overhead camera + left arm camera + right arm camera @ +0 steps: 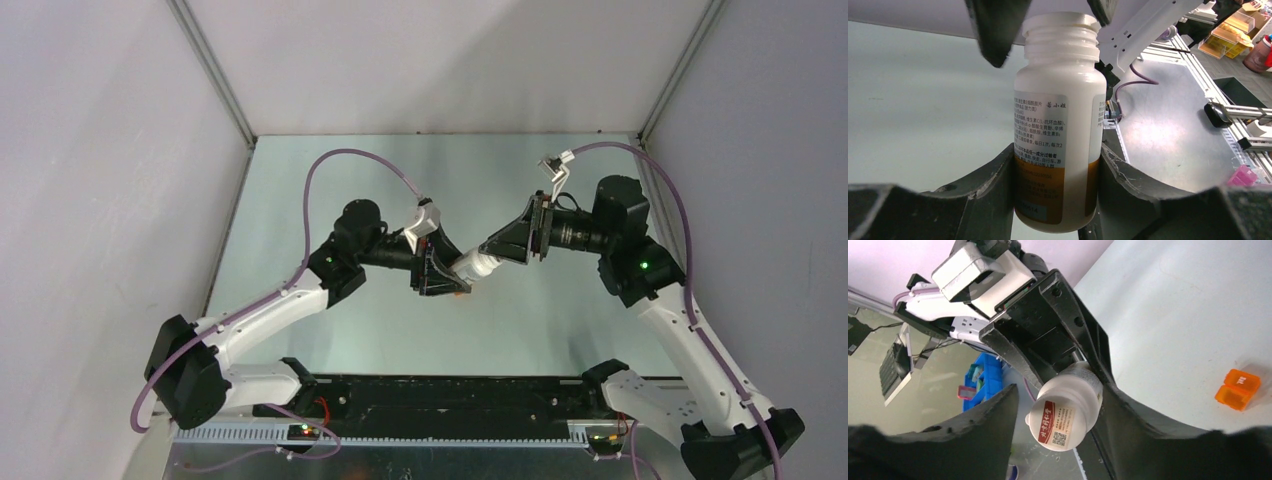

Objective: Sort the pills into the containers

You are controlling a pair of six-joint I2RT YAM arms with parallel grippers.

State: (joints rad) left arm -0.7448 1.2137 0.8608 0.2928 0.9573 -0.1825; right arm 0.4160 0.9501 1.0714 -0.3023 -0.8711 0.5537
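The white pill bottle (477, 265) is held in the air over the middle of the table. My left gripper (445, 277) is shut on its labelled body (1058, 125). The neck threads show below the white cap (1060, 22). My right gripper (492, 252) is open around the cap, whose red-marked top faces the right wrist view (1064, 419). One right finger (1118, 410) touches the cap and the other (993, 425) stands apart. The orange boxy cup (1238, 388) lies on the table, partly showing under my left gripper (462, 293). No pills are in view.
Light walls close the table (330, 170) at the left, back and right. A black rail (450, 395) runs along the near edge between the arm bases. Off the table are a blue bin (983, 380) and a pink box (1243, 176).
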